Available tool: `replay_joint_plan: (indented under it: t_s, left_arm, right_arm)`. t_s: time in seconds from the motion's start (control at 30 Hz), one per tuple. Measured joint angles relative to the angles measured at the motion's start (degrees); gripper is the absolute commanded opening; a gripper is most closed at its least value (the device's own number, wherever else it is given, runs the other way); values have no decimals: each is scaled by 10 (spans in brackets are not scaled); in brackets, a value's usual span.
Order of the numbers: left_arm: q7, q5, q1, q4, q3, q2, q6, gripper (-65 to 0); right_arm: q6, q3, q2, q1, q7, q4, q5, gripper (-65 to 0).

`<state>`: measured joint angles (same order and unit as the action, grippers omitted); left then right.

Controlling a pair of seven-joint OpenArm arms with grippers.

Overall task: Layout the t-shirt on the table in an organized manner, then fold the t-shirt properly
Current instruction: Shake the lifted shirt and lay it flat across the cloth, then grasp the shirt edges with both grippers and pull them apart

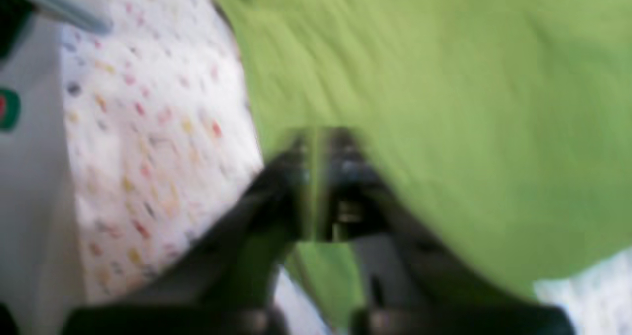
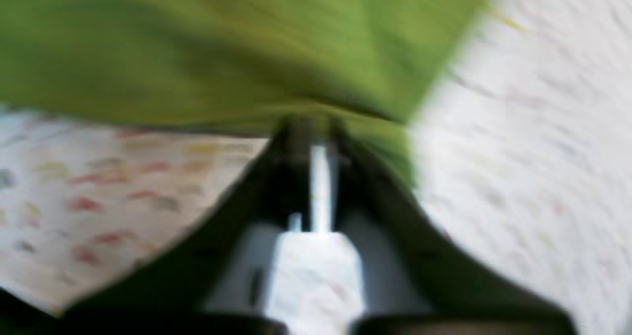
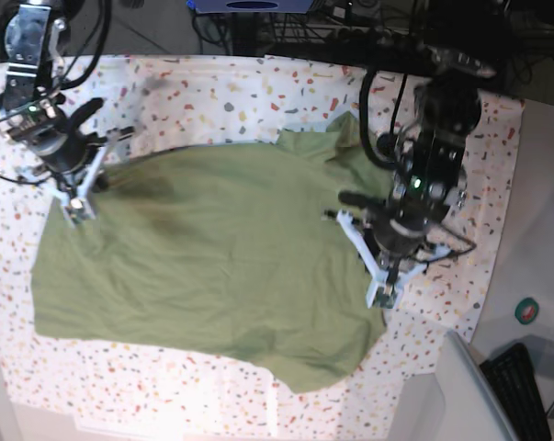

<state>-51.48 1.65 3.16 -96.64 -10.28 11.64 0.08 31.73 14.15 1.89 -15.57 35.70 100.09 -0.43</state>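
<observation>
Olive t-shirt (image 3: 203, 257) spread on speckled table (image 3: 221, 101), both arms' fingers nearly shut above its edges, cables behind.

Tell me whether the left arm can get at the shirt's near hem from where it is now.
Probably yes. The left gripper is nearly shut above the t-shirt's edge, just beside the hem's corner; only more of the shirt's edge lies between. It would have to open first.

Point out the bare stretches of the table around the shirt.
Bare speckled white tablecloth shows along the far edge beyond the olive-green cotton t-shirt, and in a near strip below its hem. Crowded: both side edges, where the left gripper and right gripper are.
</observation>
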Motion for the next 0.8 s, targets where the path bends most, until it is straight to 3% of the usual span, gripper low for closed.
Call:
replay_joint_plan:
  t_s: [0.1, 0.2, 0.3, 0.47, 0.67, 0.8]
  left_arm:
    - [30, 0, 96, 139, -1, -16, -3, -650]
    - [72, -1, 162, 267, -3, -24, -1, -650]
    - [119, -2, 197, 363, -7, -29, 0, -650]
    - [177, -1, 204, 463, -118, -18, -1, -650]
    - [196, -1, 186, 472, -189, 7, 1, -650]
    - [150, -9, 121, 367, -210, 48, 13, -650]
  right_arm:
    - [-3, -69, -8, 7, -5, -7, 2, -650]
    - [-23, -77, -14, 31, -3, -57, 4, -650]
    - [-77, -40, -15, 76, -5, -124, -1, -650]
    - [-85, 50, -6, 104, -8, -195, -1, -650]
    - [-78, 79, 62, 228, -23, -417, 12, -650]
    - [-83, 79, 91, 308, -103, -554, 11, -650]
